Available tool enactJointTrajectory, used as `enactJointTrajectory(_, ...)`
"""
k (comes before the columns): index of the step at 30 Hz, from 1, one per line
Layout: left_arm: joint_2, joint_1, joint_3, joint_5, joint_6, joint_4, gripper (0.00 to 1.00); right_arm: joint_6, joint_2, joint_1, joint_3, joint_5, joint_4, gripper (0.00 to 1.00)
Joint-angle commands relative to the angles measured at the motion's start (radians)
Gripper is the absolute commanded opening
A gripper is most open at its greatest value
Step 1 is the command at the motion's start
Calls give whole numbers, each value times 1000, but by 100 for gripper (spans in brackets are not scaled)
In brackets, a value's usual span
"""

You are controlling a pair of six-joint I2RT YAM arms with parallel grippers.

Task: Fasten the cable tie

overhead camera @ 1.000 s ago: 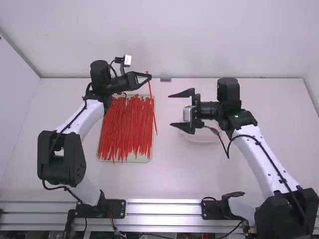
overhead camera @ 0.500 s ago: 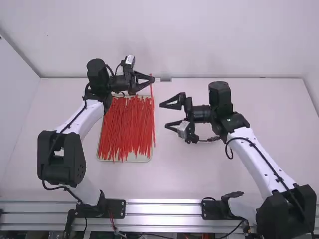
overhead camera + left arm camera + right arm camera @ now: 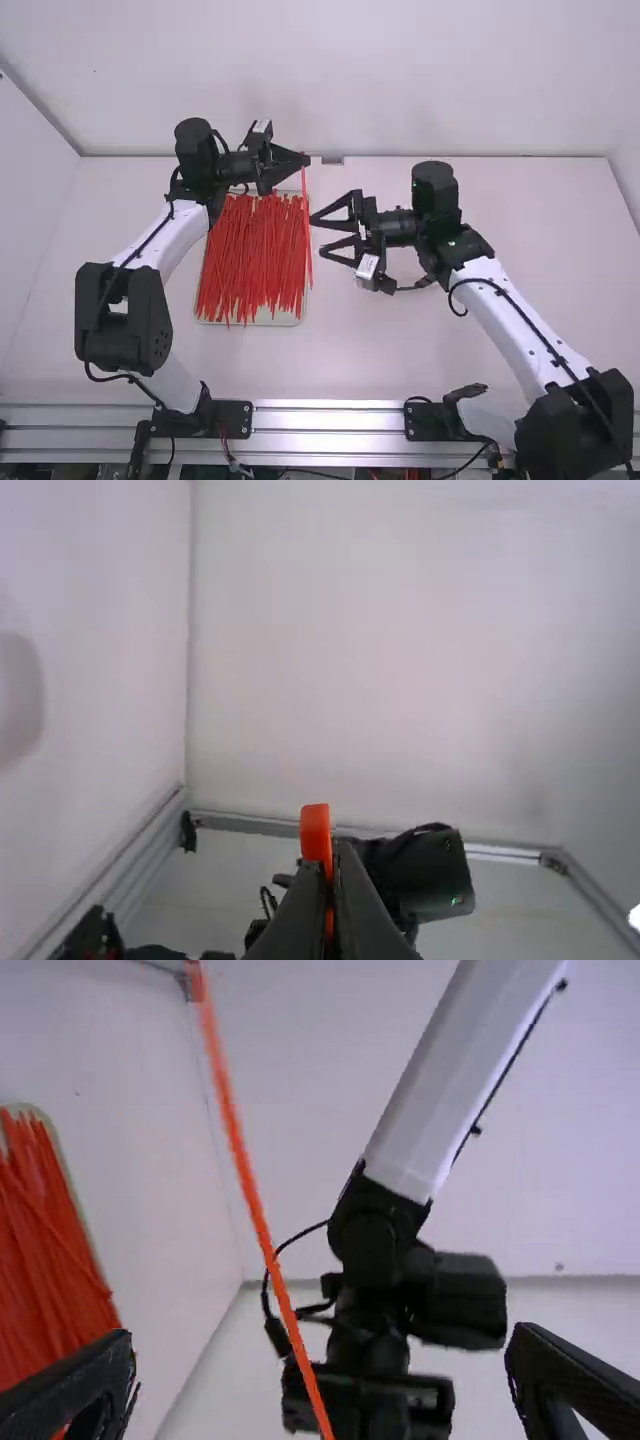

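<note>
The thin red plastic cable tie (image 3: 303, 185) hangs over the white desk (image 3: 520, 200), with the left gripper (image 3: 297, 159) fingers clamped on it near its head. The right gripper (image 3: 318, 235) — fingers wide apart — is just beside its tail. Only the pick-up looks done — threading and tightening remain.

Single orange-red cable tie (image 3: 304, 186), straight and unfastened, upper centre of the high view: its top end is pinched in the left pincer (image 3: 302, 160), the strap hanging beside the red tie pile (image 3: 255, 255).
</note>
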Motion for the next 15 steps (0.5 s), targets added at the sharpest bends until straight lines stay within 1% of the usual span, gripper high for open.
enactJointTrajectory(1,-9,12,24,-39,-56,3,2,-83,3,24,-9,-24,1,100)
enactJointTrajectory(7,-9,-1,24,26,-42,3,2,-109,3,42,-9,-25,0,83)
enactJointTrajectory(9,-9,-8,24,38,-14,0,2,-92,3,41,-9,-44,1,67)
enactJointTrajectory(10,-9,-11,24,43,-13,-3,2,-87,3,39,-9,-55,2,62)
enactJointTrajectory(12,-9,-12,24,60,-13,-4,2,-87,3,39,-9,-55,0,59)
enactJointTrajectory(14,-9,-8,24,64,-13,-4,2,-87,3,39,-9,-55,0,59)
enactJointTrajectory(15,-9,-8,24,66,-12,-5,2,-87,3,39,-9,-55,0,56)
